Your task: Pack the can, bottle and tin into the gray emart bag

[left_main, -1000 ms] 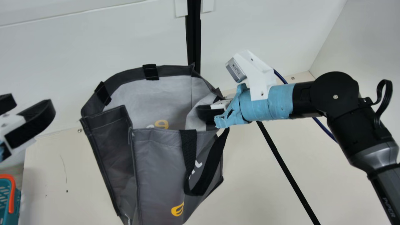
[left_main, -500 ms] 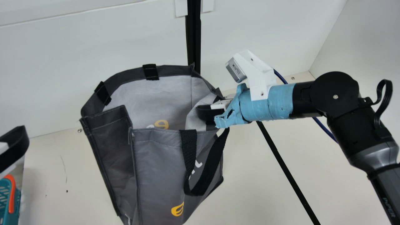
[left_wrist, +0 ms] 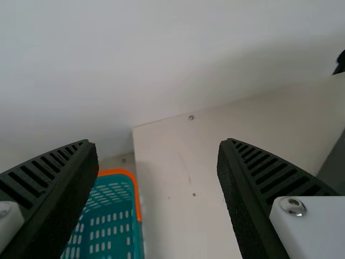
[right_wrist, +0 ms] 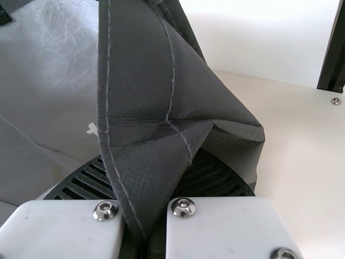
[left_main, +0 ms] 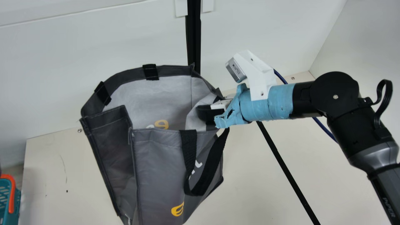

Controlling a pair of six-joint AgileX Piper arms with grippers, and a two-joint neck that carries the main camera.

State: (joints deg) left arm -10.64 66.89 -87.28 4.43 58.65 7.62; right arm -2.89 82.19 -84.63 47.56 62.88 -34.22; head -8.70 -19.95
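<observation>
Cream finish on the table (left_main: 265,190), marked toward the left by a thin curved scratch (left_main: 64,165) and a small dark speck (left_main: 67,191); screw (left_main: 80,130) close to the far edge. White wall (left_main: 93,47) at the far side, upright black post (left_main: 193,40) against it; pale side wall (left_main: 362,47) at right. Black bar (left_main: 286,170) slanting toward near right. Teal basket (left_main: 12,193) with orange rim just beside the table's left edge. Gray emart bag (left_main: 159,175) mid-scene, mouth open, black strap (left_main: 189,150) hanging down the near side. Right pincer (left_main: 207,112) at the bag's right side, clamped on it, fabric pinched between ribbed fingers (right_wrist: 215,175). Left pincer (left_wrist: 156,144) out past the left, spread wide, empty.
</observation>
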